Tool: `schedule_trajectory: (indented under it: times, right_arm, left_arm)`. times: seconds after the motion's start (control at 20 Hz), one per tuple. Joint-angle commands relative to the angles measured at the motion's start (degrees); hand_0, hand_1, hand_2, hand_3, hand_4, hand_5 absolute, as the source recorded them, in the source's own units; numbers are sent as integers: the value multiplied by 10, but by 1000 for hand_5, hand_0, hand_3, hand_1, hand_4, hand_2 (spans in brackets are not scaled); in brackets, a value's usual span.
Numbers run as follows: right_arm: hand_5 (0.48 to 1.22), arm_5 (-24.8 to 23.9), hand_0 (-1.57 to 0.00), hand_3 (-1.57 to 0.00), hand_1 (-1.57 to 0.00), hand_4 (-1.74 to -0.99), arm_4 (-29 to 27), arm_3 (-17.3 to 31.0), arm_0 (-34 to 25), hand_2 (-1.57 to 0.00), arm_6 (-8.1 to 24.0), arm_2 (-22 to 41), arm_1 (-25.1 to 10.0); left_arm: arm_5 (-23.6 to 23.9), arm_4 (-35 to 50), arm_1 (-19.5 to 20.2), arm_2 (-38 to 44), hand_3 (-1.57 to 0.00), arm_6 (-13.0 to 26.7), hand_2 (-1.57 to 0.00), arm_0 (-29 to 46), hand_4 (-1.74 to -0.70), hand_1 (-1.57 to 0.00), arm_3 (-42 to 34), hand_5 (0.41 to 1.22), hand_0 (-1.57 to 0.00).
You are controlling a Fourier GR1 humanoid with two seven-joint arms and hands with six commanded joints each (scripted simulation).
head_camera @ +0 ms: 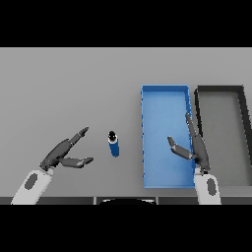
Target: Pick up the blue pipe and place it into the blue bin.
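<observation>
Hovering my left hand (63, 153) low over the grey tabletop (74, 88), fingers straight and spread from the thumb, holding nothing. Blue pipe (113, 144) sits on the tabletop just right of that hand, not touching, left of the blue bin (164, 92). My right hand (196, 146) is above the bin's right wall, fingers relaxed and apart, empty. Black bin (220, 89) just beside the blue one, further right.

Left hand (64, 152) open, fingers straight; right hand (194, 147) open, thumb spread.
</observation>
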Motion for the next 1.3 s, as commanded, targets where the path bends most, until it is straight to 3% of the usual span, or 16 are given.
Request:
schedule_trajectory:
  times: [0.0, 0.15, 0.35, 0.55, 0.95, 1.1, 1.2, 1.25]
  right_arm:
    - [618, -3, 1, 1, 1, -1182, 2, 6, -1, 1, 2, 0, 3]
    - [615, 1, 1, 1, 1, -1197, -4, 8, 0, 1, 4, -3, 2]
    - [626, -1, 1, 1, 1, -1217, -4, 5, 4, 1, 3, 1, 10]
    - [621, 1, 1, 1, 1, -1202, -6, 4, 5, 1, 10, -4, 5]
    - [645, -1, 1, 1, 1, -1214, -5, 2, 10, 1, -7, -8, 1]
    - [650, -1, 1, 1, 1, -1207, -5, -1, 19, 1, -14, -11, -3]
    - [655, 0, 1, 1, 1, -1213, -4, 0, 10, 1, -10, -8, -1]
    - [655, 5, 1, 1, 1, -1217, -13, -2, 21, 1, -21, -12, -2]
  left_arm:
    - [2, -9, -3, -9, 1, 12, 1, -1, -1132, 1, -2, 475, 1]
    - [-3, -25, -28, -32, 1, 27, 1, -18, -1139, 1, 8, 450, 1]
    - [6, -49, -79, -58, 1, 7, 1, -29, -1151, 1, 41, 456, 1]
    - [20, -60, -135, -68, 1, 14, 1, -65, -1150, 1, 85, 460, 1]
    - [44, -107, -198, -91, 1, 3, 1, -106, -1062, 1, 160, 420, 1]
    - [42, -100, -219, -88, 1, -13, 1, -116, -1107, 1, 183, 463, 1]
    - [40, -80, -235, -78, -121, -27, -151, -116, -1186, -41, 193, 550, 1]
    - [36, -70, -242, -75, -276, -34, -308, -113, -1243, -156, 193, 613, -10]
